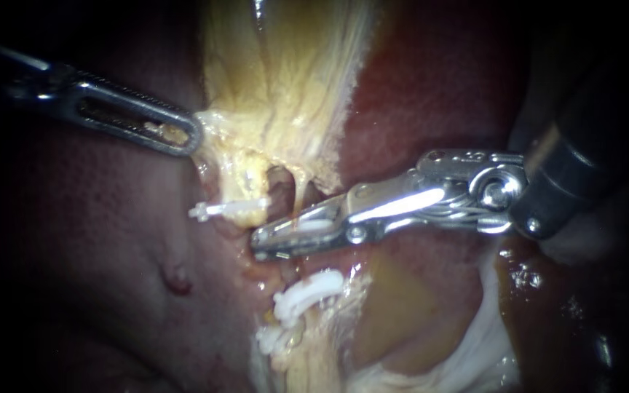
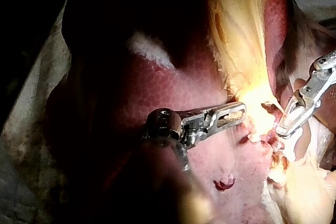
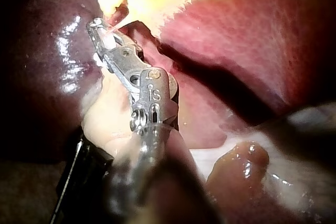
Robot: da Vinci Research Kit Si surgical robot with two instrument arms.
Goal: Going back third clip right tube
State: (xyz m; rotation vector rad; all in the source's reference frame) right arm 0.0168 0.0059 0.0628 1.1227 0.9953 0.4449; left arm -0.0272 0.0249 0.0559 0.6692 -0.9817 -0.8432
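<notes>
Jaws of left instrument, slotted steel, clamped on the frayed yellow gallbladder edge. Right instrument jaws narrowly parted, gripping a white clip. Their tips sit just below the upper clip, white, lying across tissue under that edge. Thin pale strand touches the upper jaw. Lower clips, white and lumpy, lie close beneath the jaws. Cannot tell which clip is third. Smooth wet liver lies open on the left.
</notes>
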